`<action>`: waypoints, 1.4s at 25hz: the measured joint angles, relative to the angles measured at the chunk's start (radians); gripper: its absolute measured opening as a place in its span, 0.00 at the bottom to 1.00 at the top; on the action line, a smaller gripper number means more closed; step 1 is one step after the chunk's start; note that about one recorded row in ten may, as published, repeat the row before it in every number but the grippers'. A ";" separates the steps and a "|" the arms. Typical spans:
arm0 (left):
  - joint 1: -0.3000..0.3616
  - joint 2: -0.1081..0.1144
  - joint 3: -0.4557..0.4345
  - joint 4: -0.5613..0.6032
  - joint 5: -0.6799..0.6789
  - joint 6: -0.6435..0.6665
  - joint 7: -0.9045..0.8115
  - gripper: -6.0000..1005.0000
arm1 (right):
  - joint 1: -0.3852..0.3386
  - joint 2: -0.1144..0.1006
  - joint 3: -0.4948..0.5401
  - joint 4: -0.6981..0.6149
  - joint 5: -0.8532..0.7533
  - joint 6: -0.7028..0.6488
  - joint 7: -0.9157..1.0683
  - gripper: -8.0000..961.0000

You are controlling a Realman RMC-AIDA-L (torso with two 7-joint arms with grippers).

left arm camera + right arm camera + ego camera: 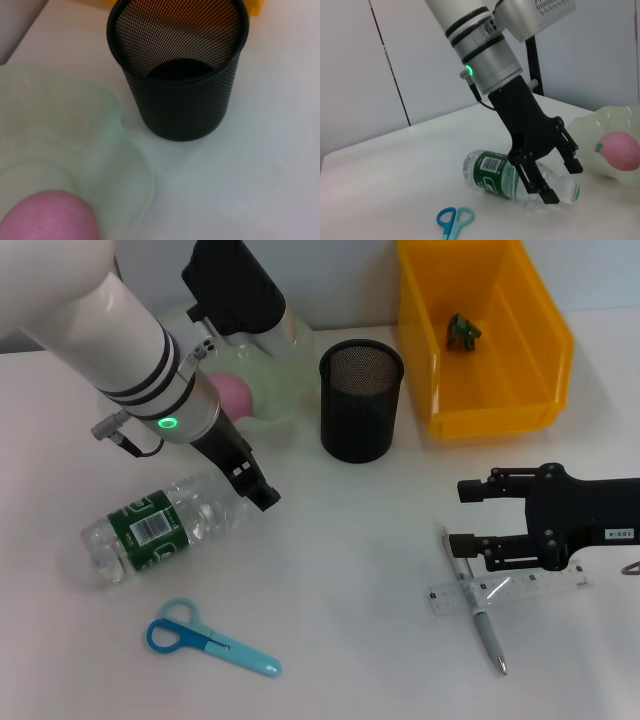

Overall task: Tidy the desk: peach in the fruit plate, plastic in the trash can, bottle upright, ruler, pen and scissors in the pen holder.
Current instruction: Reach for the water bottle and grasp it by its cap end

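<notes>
The pink peach [234, 393] lies in the pale green fruit plate [283, 390]. A clear bottle [160, 525] with a green label lies on its side. My left gripper [250, 480] hangs open just above the bottle's cap end, and the right wrist view shows its fingers [572, 163] spread with the bottle showing between them, not held. Blue scissors [210, 640] lie near the front edge. A clear ruler [505, 592] and a grey pen [478, 610] lie crossed at the right. My right gripper [465, 517] is open right behind them. Green plastic [462, 332] sits in the yellow trash can [500, 405].
The black mesh pen holder [361, 400] stands upright between the fruit plate and the trash can, with nothing showing inside it. The left wrist view looks down at the pen holder [180, 90], the plate [75, 150] and the peach [47, 217].
</notes>
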 joint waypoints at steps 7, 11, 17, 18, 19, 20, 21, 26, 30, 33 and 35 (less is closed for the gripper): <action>-0.001 0.000 0.025 -0.027 -0.001 -0.044 -0.001 0.77 | 0.003 0.001 0.000 0.000 0.000 0.003 0.000 0.77; -0.002 0.000 0.035 -0.039 0.000 -0.054 -0.002 0.77 | 0.007 0.002 0.000 0.005 0.000 0.006 0.000 0.77; -0.003 0.000 0.036 -0.041 0.000 -0.054 -0.002 0.77 | 0.008 0.003 0.000 0.010 0.000 0.006 0.000 0.77; -0.003 0.000 0.036 -0.041 0.000 -0.054 -0.002 0.77 | 0.008 0.003 0.000 0.010 0.000 0.006 0.000 0.77; 0.000 0.000 0.041 -0.041 0.001 -0.054 -0.002 0.77 | 0.009 0.002 0.000 0.011 0.000 0.006 0.000 0.77; 0.000 0.000 0.041 -0.041 0.001 -0.054 -0.002 0.77 | 0.009 0.002 0.000 0.011 0.000 0.006 0.000 0.77; 0.000 0.000 0.041 -0.041 0.001 -0.054 -0.002 0.76 | 0.009 0.002 0.000 0.011 0.000 0.006 0.000 0.77; -0.001 0.000 0.053 -0.040 0.000 -0.043 -0.006 0.76 | 0.009 0.002 0.000 0.011 0.000 0.007 0.000 0.77; 0.000 0.000 0.053 -0.037 0.000 -0.041 -0.008 0.76 | 0.010 0.001 0.001 0.011 0.000 0.007 0.000 0.77; 0.002 0.000 0.058 -0.033 -0.001 -0.036 -0.008 0.76 | 0.011 0.000 0.002 0.011 0.000 0.007 0.000 0.77; 0.002 0.000 0.062 -0.033 -0.001 -0.035 -0.008 0.76 | 0.011 -0.001 0.002 0.011 0.000 0.007 0.001 0.77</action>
